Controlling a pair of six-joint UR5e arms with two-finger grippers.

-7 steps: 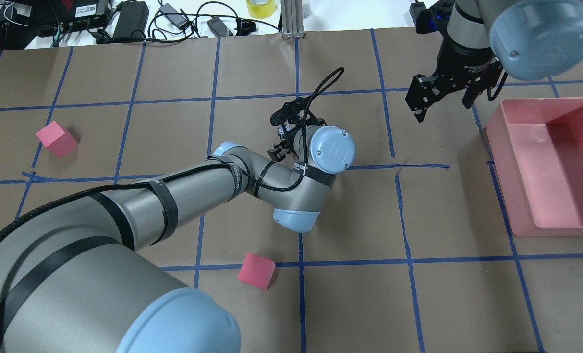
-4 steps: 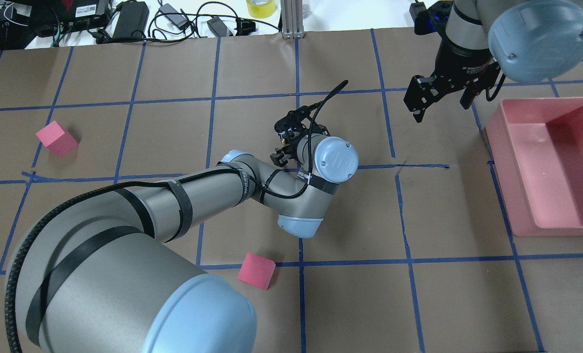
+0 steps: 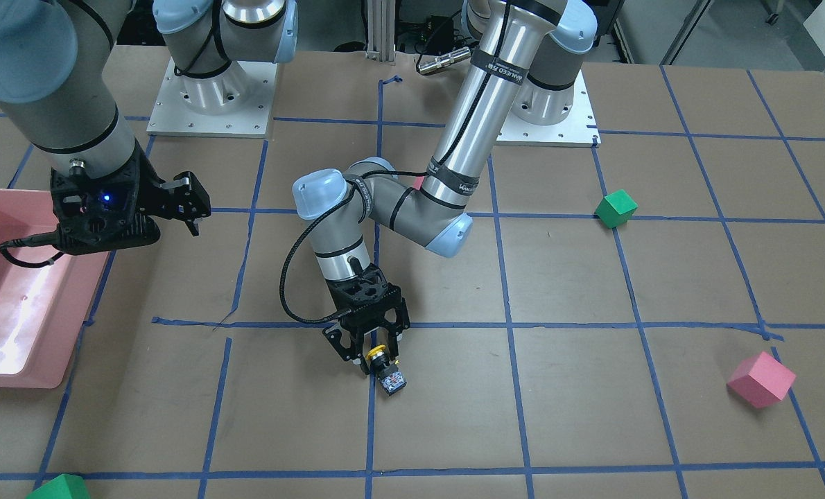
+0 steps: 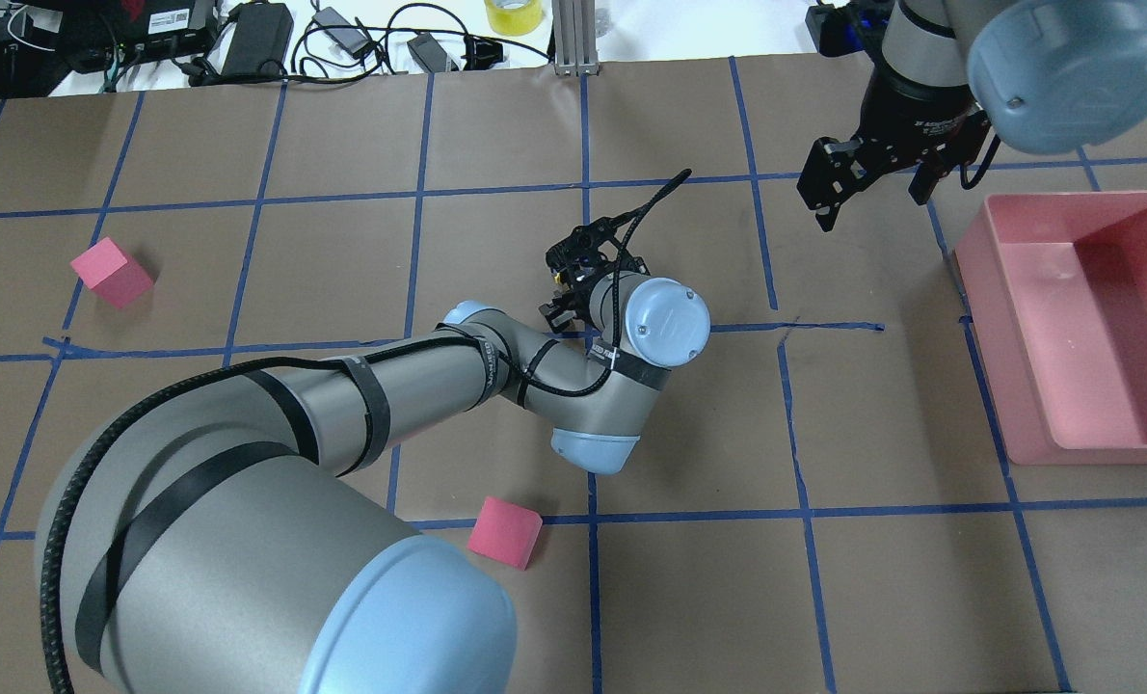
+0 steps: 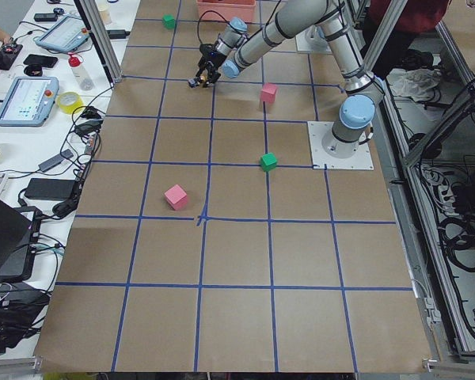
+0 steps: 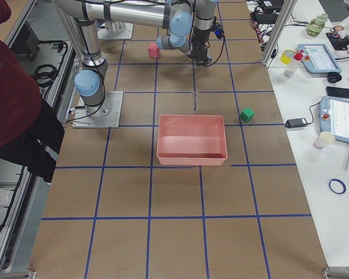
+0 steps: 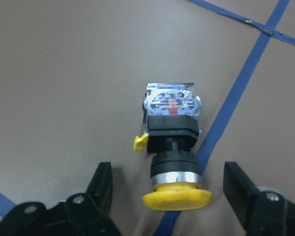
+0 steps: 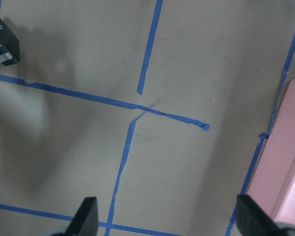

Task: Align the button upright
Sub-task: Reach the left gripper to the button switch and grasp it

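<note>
While the left tool [image 7: 164, 196] hangs low over the middle of the tabletop [image 3: 593, 416], the button [image 7: 171, 147] lies on its side on the brown paper right under it, beside a blue tape line [image 7: 236, 98]. In the left wrist view the yellow cap points back toward the camera and the boxy black-and-silver base points away, so it's definitely not upright. The tool's two fingers [image 7: 101, 184] stand wide apart, one on each side of the cap, with a clear gap on both sides, so it has hold of nothing.

From the front view the left tool [image 3: 374, 353] points down at the tabletop with the button [image 3: 387, 371] just at its tips, the base sticking out toward the camera.

The right tool [image 4: 867, 183] hovers well off to the side near the pink bin [image 4: 1084, 318]. In its own wrist view the fingers [image 8: 86, 216] are spread wide and there's only paper and tape between them, so it's empty too.

Other stuff lying around, all well away from the button: a pink cube [image 4: 504, 531], another pink cube [image 4: 111, 272], and two green cubes [image 3: 615, 208].
</note>
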